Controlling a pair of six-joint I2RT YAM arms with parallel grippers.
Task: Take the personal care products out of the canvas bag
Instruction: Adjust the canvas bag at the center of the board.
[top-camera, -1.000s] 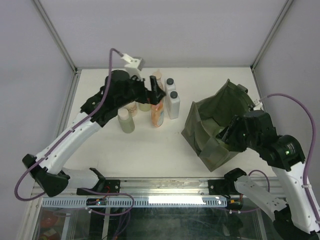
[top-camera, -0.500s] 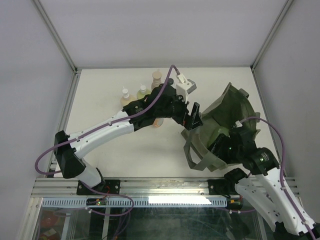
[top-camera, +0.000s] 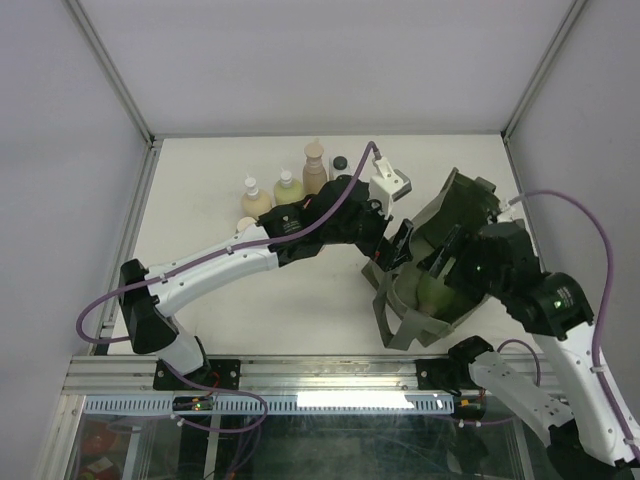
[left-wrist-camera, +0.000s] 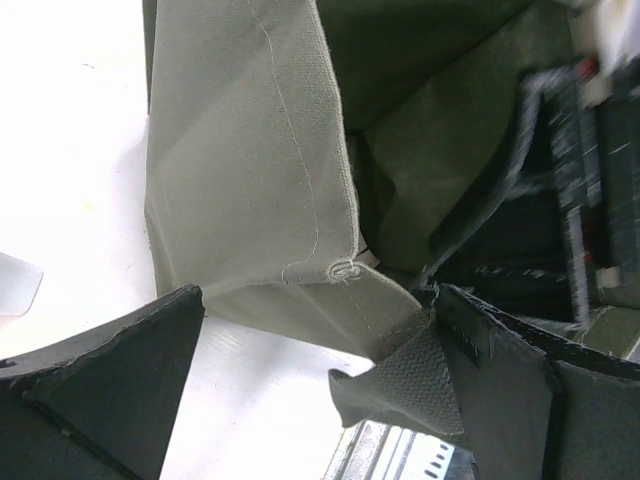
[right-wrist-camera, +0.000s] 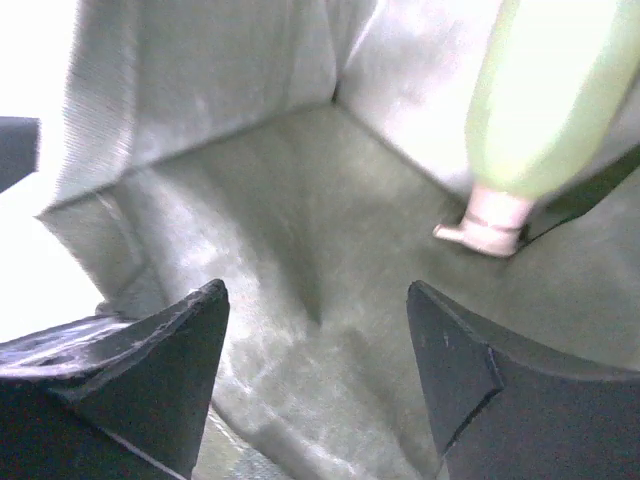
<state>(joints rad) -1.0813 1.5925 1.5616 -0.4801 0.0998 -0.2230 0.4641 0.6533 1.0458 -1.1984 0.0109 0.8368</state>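
Bottle (right-wrist-camera: 545, 90), yellow-green, inside canvas bag (right-wrist-camera: 250, 130) beyond wide-spread right claw (right-wrist-camera: 315, 300); left claw (left-wrist-camera: 318, 300) spread at rim.

My right hand (right-wrist-camera: 315, 300) sits inside the bag (top-camera: 470, 205). The bag floor (right-wrist-camera: 300, 200) between its fingers is bare. A yellow-green bottle (right-wrist-camera: 545, 100) blocks the upper right, against the fabric. My left hand (left-wrist-camera: 318, 300) meets the bag wall (left-wrist-camera: 250, 180) at the mouth. My right arm (left-wrist-camera: 565, 170) fills the opening beyond it.
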